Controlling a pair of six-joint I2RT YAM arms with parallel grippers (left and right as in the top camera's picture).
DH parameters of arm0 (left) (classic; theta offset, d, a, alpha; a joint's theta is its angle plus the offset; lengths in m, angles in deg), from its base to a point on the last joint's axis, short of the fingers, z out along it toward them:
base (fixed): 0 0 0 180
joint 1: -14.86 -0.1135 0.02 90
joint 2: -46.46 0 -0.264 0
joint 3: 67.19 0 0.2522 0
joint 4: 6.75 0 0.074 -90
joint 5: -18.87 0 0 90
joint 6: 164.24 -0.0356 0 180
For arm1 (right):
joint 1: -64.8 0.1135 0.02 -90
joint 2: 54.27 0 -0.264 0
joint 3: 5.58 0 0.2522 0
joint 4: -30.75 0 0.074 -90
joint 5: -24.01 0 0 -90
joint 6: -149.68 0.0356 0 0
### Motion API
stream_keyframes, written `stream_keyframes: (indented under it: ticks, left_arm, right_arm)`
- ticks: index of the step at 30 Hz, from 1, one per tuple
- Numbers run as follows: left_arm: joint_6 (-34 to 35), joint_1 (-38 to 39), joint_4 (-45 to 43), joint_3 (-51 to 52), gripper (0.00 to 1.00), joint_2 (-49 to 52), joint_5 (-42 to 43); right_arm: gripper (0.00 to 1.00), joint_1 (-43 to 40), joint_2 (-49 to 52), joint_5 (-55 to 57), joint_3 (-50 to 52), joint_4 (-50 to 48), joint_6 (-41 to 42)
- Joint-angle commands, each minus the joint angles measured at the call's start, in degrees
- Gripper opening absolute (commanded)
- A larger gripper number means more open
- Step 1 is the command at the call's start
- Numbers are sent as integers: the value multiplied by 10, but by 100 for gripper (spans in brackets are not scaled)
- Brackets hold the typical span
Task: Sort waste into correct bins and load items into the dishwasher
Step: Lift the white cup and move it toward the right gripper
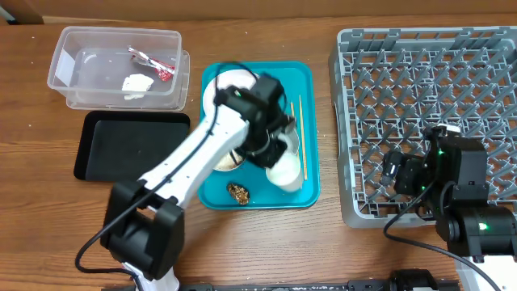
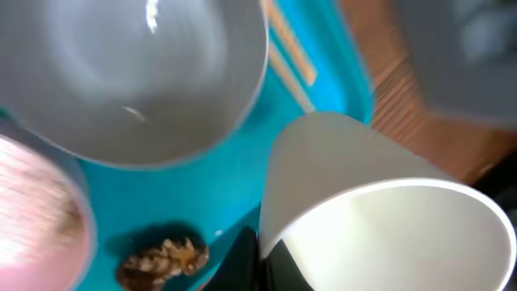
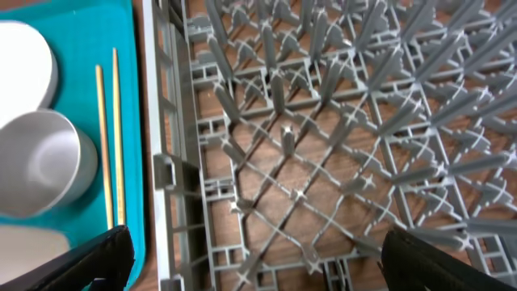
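Left gripper (image 1: 276,158) is clamped on the white cup (image 1: 284,173) above the teal tray (image 1: 305,77), with the dish rack (image 1: 420,73) to its right, where the right gripper (image 3: 258,267) hangs wide open.

No legible text — anywhere.

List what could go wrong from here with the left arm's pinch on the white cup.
1. The left gripper appears shut on only the thin rim of the white cup, which sits tilted. It could slip or swing when lifted.
2. The bowl and chopsticks lie close beside the cup on the teal tray, so a swinging cup may knock them.
3. The brown food scrap lies near the fingers and could get dragged.
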Motion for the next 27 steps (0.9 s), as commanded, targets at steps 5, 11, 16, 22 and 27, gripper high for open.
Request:
stream_keyframes:
  ticks: [5,11,16,22,27]
  left_arm:
    - [-21,-109,-47,-83,4,-11,254]
    - [-47,-150,-109,-79,4,9,525]
    - [-47,-148,-122,-79,4,25,584]
    - [-49,-148,-122,-79,4,35,621]
    - [-48,-148,-122,-79,4,37,622]
  right_arm:
    - [100,-2,17,-46,-18,-112,67]
    - [100,-2,99,-391,-18,-193,-43]
    - [100,-2,160,-631,-18,-246,-119]
    - [100,-2,195,-728,-18,-309,-131]
    - [100,-2,196,-785,-18,-359,-131]
